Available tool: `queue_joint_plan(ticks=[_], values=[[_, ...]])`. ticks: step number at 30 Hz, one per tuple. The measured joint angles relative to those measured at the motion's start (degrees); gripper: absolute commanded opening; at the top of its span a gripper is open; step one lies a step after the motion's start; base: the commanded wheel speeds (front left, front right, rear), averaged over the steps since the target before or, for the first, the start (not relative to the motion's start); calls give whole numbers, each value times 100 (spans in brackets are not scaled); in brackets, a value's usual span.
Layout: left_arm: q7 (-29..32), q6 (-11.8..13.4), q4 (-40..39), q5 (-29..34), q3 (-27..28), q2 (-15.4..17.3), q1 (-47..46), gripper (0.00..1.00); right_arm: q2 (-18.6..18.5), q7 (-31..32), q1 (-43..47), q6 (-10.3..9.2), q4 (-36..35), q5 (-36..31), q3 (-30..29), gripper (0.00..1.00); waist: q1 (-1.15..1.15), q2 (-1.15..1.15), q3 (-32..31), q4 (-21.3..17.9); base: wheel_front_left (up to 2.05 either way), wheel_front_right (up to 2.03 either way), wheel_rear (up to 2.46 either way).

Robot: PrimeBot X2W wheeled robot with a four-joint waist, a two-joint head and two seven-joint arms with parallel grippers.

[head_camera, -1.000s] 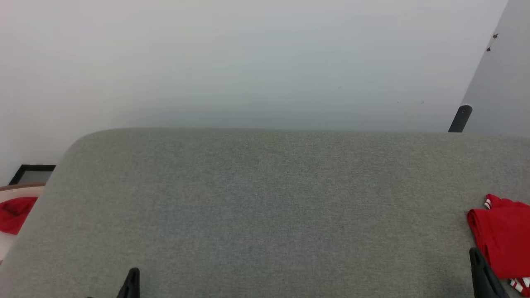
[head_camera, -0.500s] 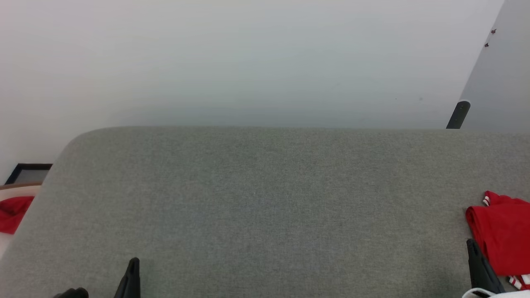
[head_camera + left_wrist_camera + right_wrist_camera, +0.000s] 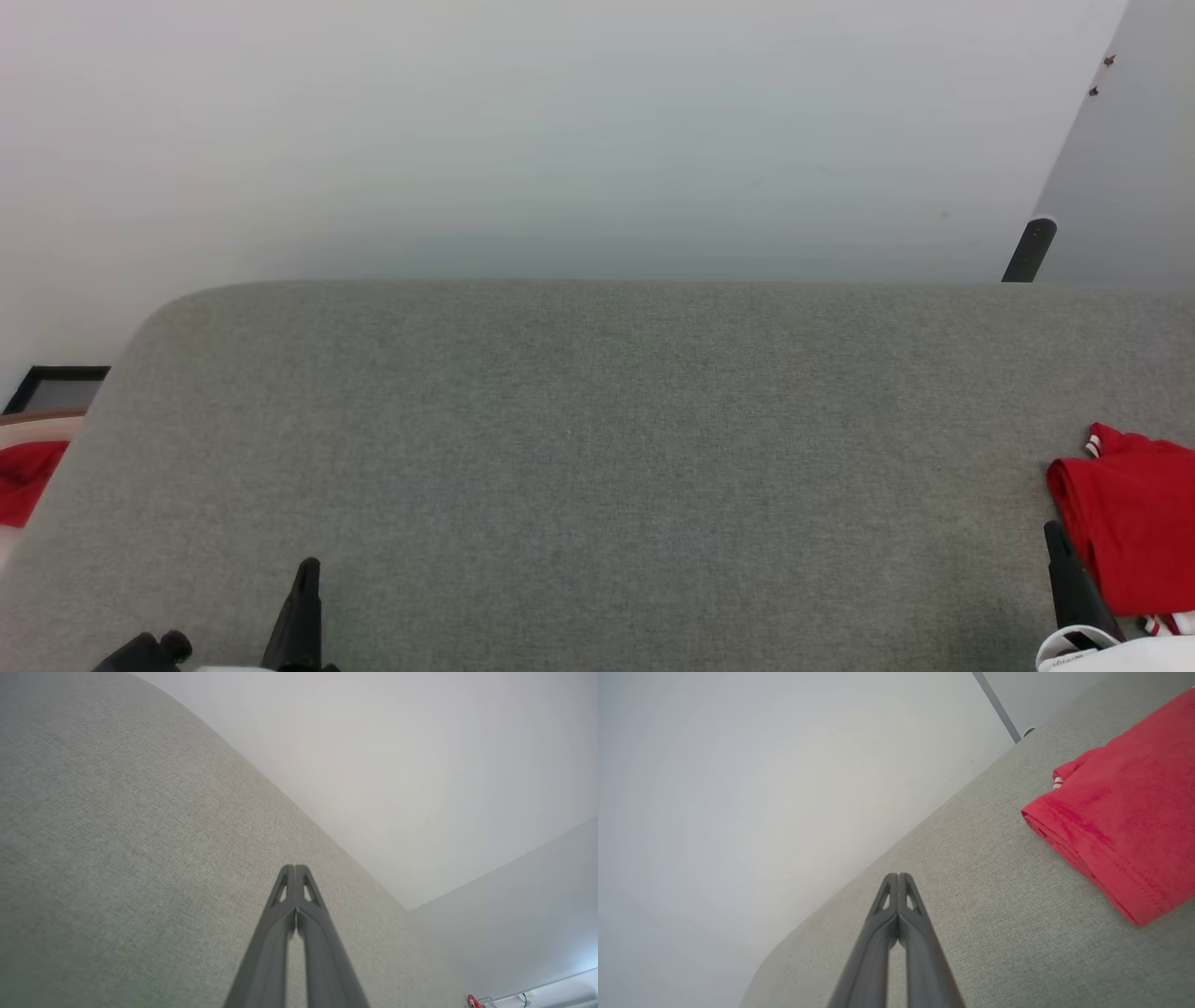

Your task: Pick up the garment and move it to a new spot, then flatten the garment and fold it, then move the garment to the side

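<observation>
2 grippers sit low over the work and neither holds anything: the left gripper (image 3: 295,873), above bare fabric at the lower left of the head view, has its long dark fingers pressed tip to tip, and the right gripper (image 3: 898,879) is pinched together the same way, empty. Just beside the right gripper, on its outer side, lies the red jersey-style garment with red-white stripe trim (image 3: 1120,821). It is folded into a thick stack of layers at the far right of the grey woven fabric surface (image 3: 597,448). The garment runs past the head view's right border, so I cannot tell how close it is to the surface's own edge, and its number is hidden. I judge the fold done and the garment already set aside, so the main hazard is disturbance. A sideways swing of the right arm could catch the hemmed edge nearest its fingers, drag the top layers open, or shove the stack outward and off the surface. 1 further risk lies at the opposite end: a plain red cloth bundle (image 3: 28,476) beyond the surface's left corner could be mistaken for the garment.
</observation>
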Motion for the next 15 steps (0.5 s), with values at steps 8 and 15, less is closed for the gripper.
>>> queue_joint_plan(ticks=[8, 15], values=[[154, -5, 32, -538, 45, -57, -131, 0, 38, 120, -107, 0, 67, 546, -11, 0, 0, 0, 31, -26, 0, 0, 0], [271, -8, 58, -965, 82, -112, -229, 0, 87, 213, -174, -1, 125, 965, -25, 0, 0, 0, 57, -48, 0, 0, 0]])
